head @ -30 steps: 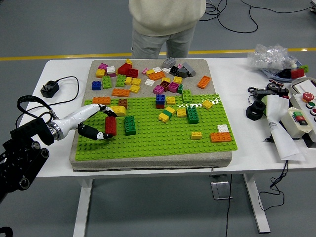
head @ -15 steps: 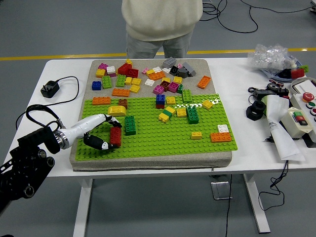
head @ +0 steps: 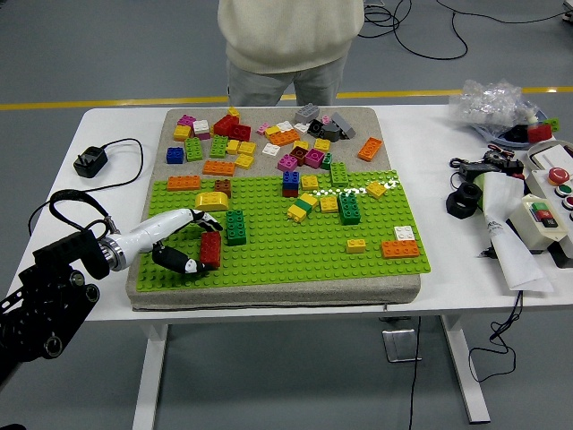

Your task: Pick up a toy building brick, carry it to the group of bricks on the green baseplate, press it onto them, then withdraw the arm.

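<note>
Left hand (head: 185,246) pinches the red brick (head: 211,250) between thumb and fingers, low over the green baseplate (head: 295,246). Just beyond its fingertips stands a dark green brick (head: 235,227). Light, rigid, smooth plastic probably favours holding its flat sides.

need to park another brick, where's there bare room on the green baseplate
Free: the near strip of the green baseplate, between the red brick in the left hand and the orange brick. Also the stretch right of the dark green brick. Crowded: the far edge and the loose pile beyond.
</note>
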Controlling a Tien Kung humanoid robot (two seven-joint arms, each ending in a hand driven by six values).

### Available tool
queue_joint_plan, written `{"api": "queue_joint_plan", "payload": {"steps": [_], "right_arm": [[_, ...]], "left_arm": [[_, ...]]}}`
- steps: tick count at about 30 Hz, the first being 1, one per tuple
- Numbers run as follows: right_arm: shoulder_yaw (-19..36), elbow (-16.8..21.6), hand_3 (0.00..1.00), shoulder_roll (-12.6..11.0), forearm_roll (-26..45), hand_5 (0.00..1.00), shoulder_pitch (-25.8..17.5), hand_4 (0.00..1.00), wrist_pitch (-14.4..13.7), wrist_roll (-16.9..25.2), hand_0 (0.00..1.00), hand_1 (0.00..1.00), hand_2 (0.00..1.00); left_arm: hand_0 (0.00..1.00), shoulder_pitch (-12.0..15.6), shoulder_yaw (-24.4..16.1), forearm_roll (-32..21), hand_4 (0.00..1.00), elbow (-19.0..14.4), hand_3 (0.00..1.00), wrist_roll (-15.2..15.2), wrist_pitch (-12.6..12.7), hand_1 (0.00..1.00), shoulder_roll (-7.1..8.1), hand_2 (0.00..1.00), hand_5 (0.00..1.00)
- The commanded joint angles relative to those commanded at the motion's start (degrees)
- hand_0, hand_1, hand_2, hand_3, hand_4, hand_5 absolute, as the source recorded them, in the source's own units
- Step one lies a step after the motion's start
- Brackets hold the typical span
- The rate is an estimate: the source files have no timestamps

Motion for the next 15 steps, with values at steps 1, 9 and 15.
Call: {"api": "queue_joint_plan", "payload": {"steps": [1,9,15], "right_arm": [[0.0,0.0,0.722,0.0,0.0,0.55,0.0,0.908,0.0,0.0,0.799,0.744,0.761],[-0.1,0.0,0.722,0.0,0.0,0.551,-0.1,0.908,0.0,-0.1,0.8,0.744,0.761],[-0.3,0.0,0.722,0.1,0.0,0.551,-0.1,0.908,-0.1,-0.1,0.8,0.743,0.761]], "left_arm": [[0.998,0.1,0.0,0.0,0.819,-0.1,0.83,0.0,-0.1,0.845,0.01,0.691,0.136],[0.998,0.2,-0.2,-0.1,0.865,0.1,0.859,0.1,0.1,0.855,-0.18,0.745,0.157],[0.998,0.0,-0.2,-0.3,0.913,0.5,0.868,0.1,0.7,0.861,-0.37,0.794,0.178]]}}
